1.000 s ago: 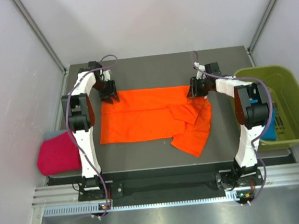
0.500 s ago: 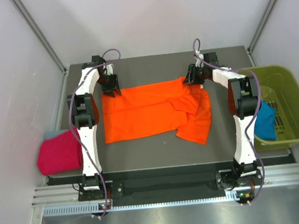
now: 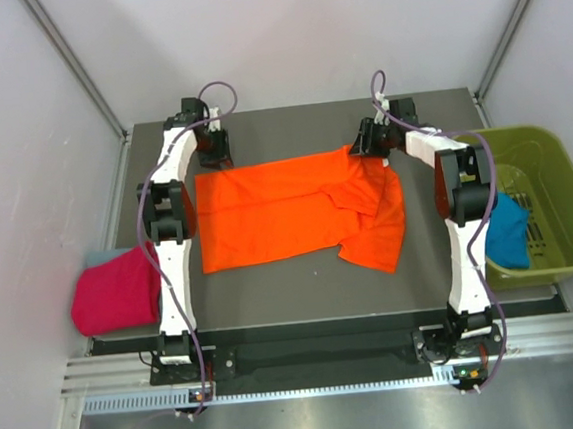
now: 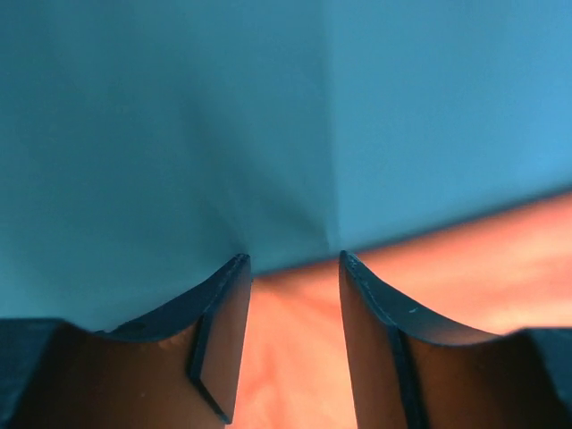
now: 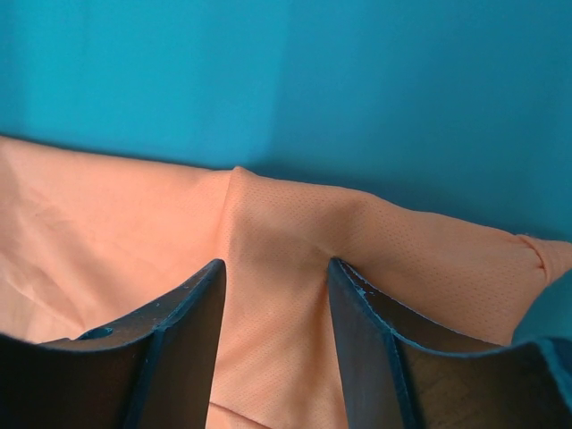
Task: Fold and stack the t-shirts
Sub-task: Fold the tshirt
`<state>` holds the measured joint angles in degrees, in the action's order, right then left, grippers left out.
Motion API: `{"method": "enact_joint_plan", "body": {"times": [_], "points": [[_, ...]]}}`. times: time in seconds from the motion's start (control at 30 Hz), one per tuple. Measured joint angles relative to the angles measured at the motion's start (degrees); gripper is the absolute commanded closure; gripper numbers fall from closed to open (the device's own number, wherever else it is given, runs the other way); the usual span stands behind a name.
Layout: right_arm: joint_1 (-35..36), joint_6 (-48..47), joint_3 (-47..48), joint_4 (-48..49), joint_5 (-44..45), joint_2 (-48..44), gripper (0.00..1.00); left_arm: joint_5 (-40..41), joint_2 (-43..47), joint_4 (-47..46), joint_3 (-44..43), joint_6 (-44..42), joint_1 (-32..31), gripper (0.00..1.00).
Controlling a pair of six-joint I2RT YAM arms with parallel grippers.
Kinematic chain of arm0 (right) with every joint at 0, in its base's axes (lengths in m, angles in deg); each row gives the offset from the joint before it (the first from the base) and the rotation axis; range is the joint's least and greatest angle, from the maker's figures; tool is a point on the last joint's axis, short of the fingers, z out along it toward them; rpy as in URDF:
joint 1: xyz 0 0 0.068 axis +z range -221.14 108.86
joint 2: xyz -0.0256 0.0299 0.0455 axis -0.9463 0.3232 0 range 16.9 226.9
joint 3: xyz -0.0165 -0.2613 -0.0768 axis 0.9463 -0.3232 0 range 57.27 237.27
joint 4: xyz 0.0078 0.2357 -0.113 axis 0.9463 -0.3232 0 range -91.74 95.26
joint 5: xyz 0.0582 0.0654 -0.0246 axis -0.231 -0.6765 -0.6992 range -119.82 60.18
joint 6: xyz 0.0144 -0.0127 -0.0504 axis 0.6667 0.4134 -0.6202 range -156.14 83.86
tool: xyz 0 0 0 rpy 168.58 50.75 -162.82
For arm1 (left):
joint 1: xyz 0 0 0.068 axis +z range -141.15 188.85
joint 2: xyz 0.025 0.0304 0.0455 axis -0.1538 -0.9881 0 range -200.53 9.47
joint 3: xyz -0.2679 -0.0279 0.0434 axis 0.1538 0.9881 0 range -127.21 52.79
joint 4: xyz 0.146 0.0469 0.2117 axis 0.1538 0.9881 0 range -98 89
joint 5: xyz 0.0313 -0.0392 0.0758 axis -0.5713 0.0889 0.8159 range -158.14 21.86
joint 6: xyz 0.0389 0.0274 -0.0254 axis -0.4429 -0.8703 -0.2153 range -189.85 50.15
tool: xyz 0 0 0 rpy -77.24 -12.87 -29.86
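the orange t-shirt (image 3: 276, 210) now lies further back on the surface (image 3: 274, 296); left jaws and right jaws stand half open, cloth let go, so folding comes next.

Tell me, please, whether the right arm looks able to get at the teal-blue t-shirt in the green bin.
Probably yes. The teal-blue t-shirt lies in the open-topped green bin beside the right arm, nothing lying on it; the right gripper would have to swing back from the orange t-shirt.

Soft matt orange cloth t-shirt (image 3: 286, 209), fine-meshed; dull dark table (image 3: 274, 296); smooth olive plastic bin (image 3: 563, 185).
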<state>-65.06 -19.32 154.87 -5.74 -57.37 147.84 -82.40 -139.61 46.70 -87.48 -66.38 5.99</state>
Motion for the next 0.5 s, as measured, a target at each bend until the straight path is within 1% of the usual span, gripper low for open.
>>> {"method": "enact_joint_plan", "body": {"times": [0.07, 0.17, 0.37, 0.5], "points": [[0.0, 0.0, -0.2, 0.2, -0.1, -0.2, 0.49, 2.6, 0.3, -2.3, 0.5, -0.5, -0.2, 0.44], [0.0, 0.0, -1.9, 0.6, 0.0, -1.3, 0.49, 6.2, 2.6, -4.4, 4.3, -0.9, 0.0, 0.38], [-0.2, -0.2, -3.2, 0.2, 0.3, -2.4, 0.48, 8.2, 8.2, -3.6, 12.4, -2.1, 3.1, 0.37], [-0.3, -0.3, -3.2, 0.2, 0.5, -2.4, 0.48, 8.9, 10.2, -3.3, 15.1, -2.2, 5.6, 0.37]]}}
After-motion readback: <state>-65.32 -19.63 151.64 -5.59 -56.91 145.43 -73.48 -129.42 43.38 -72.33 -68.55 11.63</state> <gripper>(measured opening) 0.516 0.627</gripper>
